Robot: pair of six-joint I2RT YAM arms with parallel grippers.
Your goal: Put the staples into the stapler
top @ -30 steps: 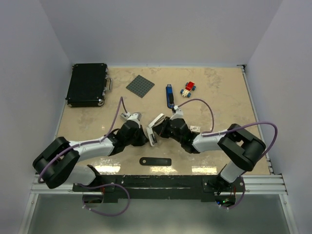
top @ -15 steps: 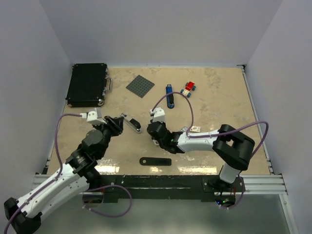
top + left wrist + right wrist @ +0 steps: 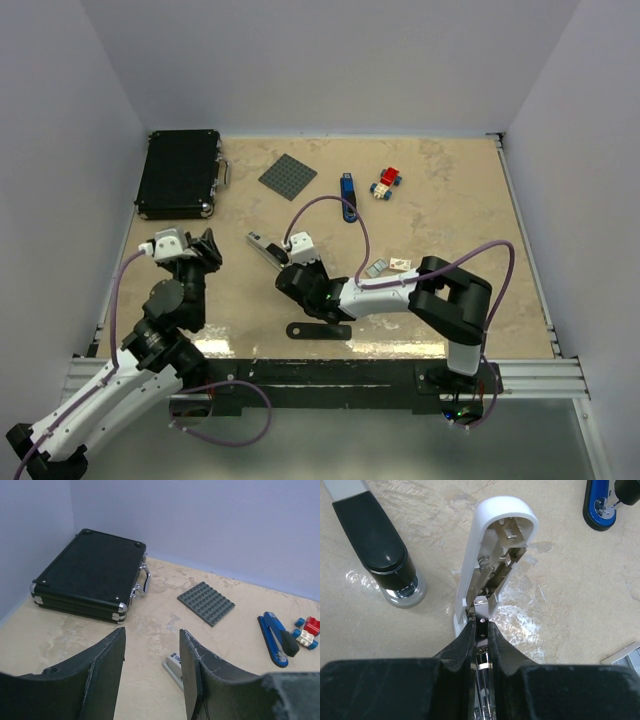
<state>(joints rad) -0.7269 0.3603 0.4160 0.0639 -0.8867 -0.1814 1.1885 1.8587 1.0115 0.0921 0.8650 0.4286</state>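
Right fingers (image 3: 480,624) are pinched together on the thin metal inner rail of the stapler (image 3: 496,535). Its white cover is flipped open, away from the wrist. Left fingers (image 3: 151,636) stand apart with nothing between them, at 9 o'clock of the right ones in the top view, well apart from the stapler.

Staples (image 3: 376,268) lie on the surface (image 3: 450,200) at 3 o'clock of the right fingers, near but untouched. They show as a grey piece with a white piece just beside it. Not loaded yet.

Risks, my read:
- The grip is a narrow pinch on bare metal. A side load while a strip goes in could make the stapler pivot or slip out.
- The only free fingers are the left ones, and the staples sit on the far side of the right arm. Reaching across risks an arm-to-arm clash.
- The staples are tiny and low. The fingers could shove them along the surface instead of lifting them, or take only one piece.
- Black-ended silver piece (image 3: 377,537) sits just beside the stapler at 10 o'clock. Can't tell what it belongs to, and it's easy to knock.
- Blue stapler (image 3: 347,196) at 1 o'clock is a wrong-target hazard.
- The right arm's cable (image 3: 335,200) loops close to the blue stapler and may drag it.
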